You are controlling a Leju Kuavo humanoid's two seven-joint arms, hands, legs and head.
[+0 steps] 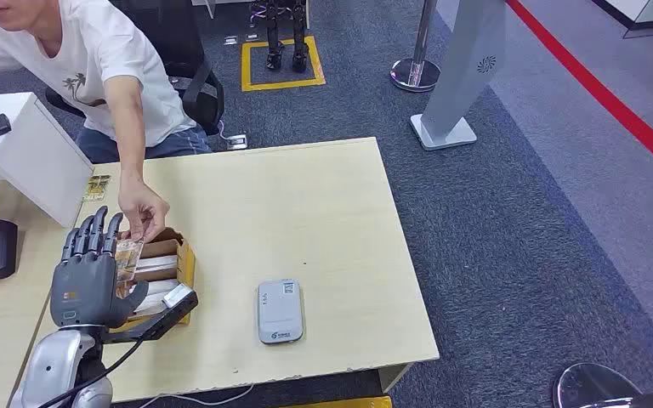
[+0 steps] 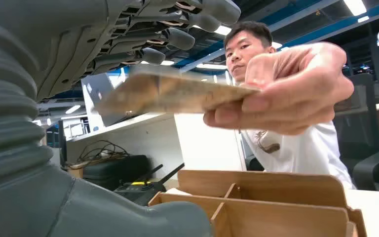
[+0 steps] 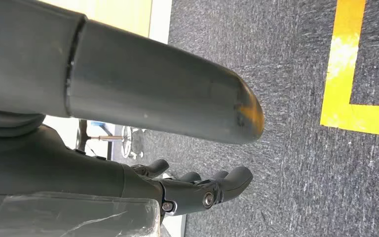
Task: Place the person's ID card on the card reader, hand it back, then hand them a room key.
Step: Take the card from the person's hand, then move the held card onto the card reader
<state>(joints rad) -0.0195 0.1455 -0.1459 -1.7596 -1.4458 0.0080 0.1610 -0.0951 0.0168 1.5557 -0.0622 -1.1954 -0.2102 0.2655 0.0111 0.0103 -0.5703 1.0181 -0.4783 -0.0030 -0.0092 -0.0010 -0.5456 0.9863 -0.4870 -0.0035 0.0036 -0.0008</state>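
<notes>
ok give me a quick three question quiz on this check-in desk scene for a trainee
1. True or false: the card reader already has a card lying on it.
2. Who has fingers on the card? A) the robot's left hand alone B) the person's hand alone C) both
3. Fill in: under the card, the wooden ___ with dividers sits on the table.

Key:
1. False; the reader's top is bare.
2. B; the person pinches one end while the left hand's fingers and thumb are still open around the other, not touching it.
3. box
</notes>
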